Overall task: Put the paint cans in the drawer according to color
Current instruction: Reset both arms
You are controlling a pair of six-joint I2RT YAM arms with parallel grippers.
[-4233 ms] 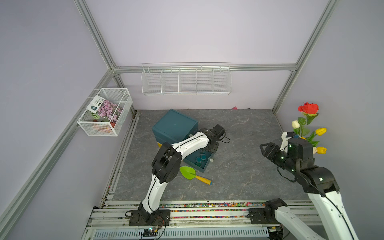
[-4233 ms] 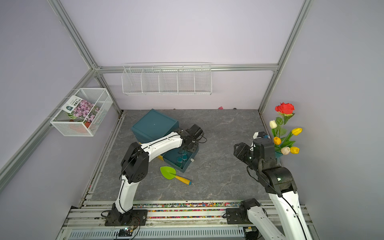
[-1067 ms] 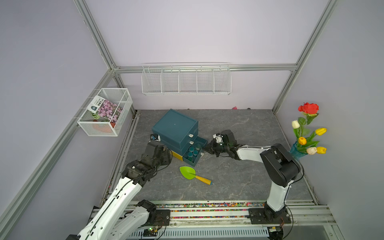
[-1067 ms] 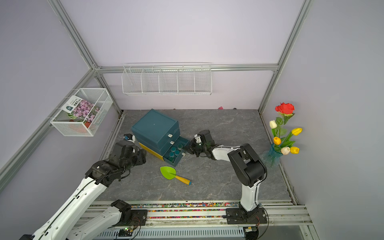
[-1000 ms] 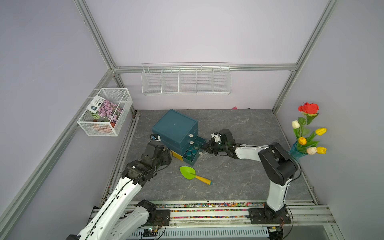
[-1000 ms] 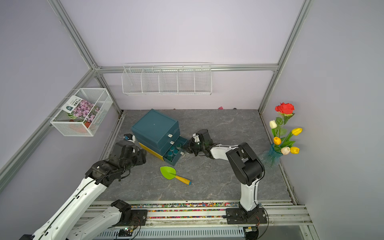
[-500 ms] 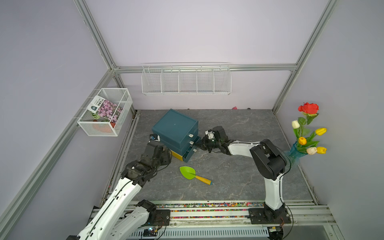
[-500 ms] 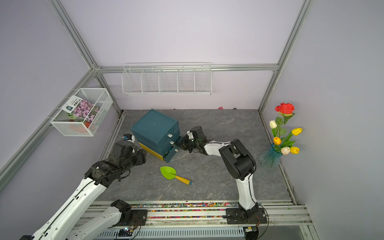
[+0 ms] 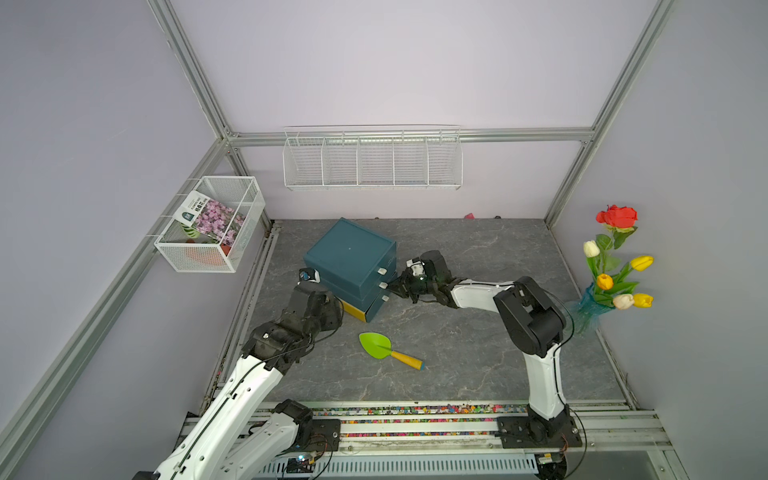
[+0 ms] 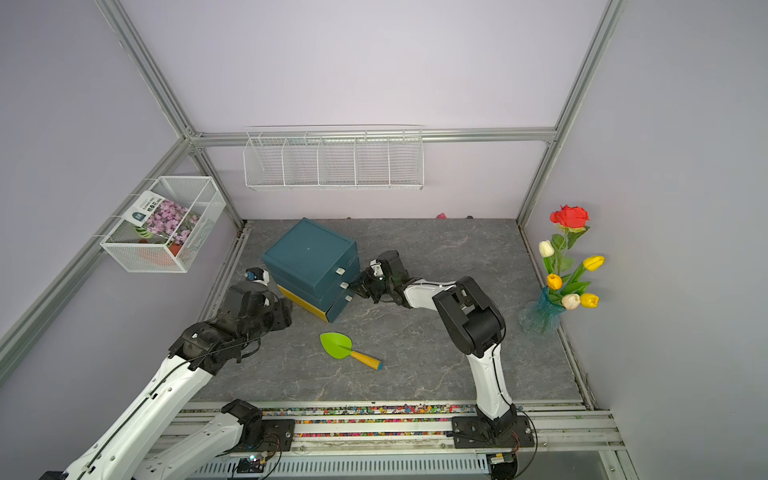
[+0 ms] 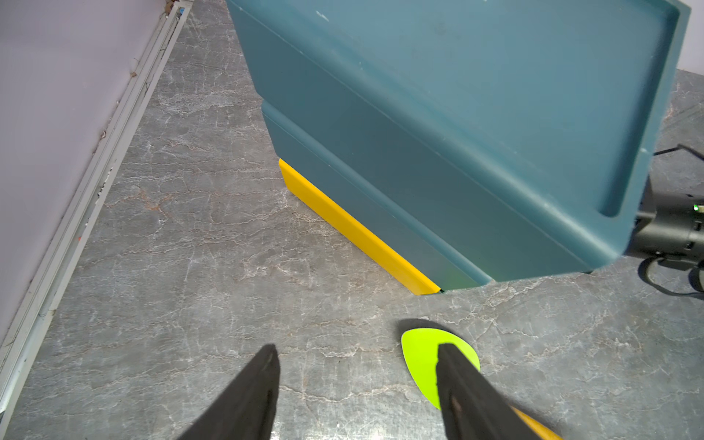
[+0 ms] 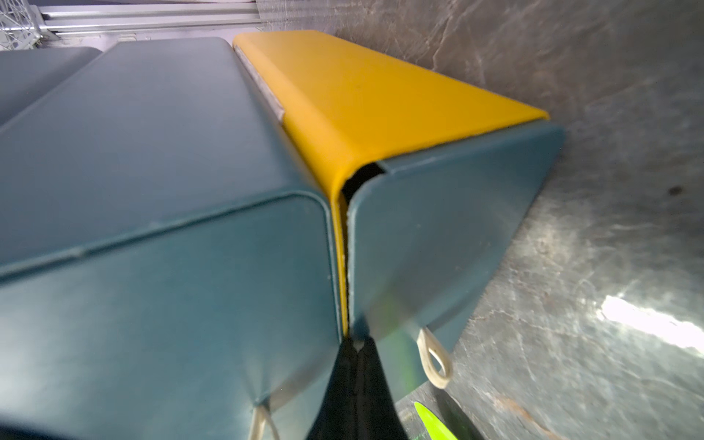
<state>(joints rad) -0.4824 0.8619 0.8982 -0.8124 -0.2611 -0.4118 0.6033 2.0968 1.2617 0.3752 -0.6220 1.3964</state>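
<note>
The teal drawer cabinet stands at the back left of the floor with all three drawer fronts pushed in. No paint cans are in view. My right gripper is shut with nothing in it. In the right wrist view its tips press on the seam between the middle drawer front and the bottom drawer front, beside a cream loop handle. My left gripper hangs open and empty over bare floor, beside the cabinet's yellow base strip.
A green trowel with a yellow handle lies in front of the cabinet. A vase of flowers stands at the right wall. Wire baskets hang on the left wall and back wall.
My right gripper has moved toward the cabinet and pushed the open bottom drawer shut, so the teal cans in it no longer show. The left arm has risen and moved away from the drawer.
</note>
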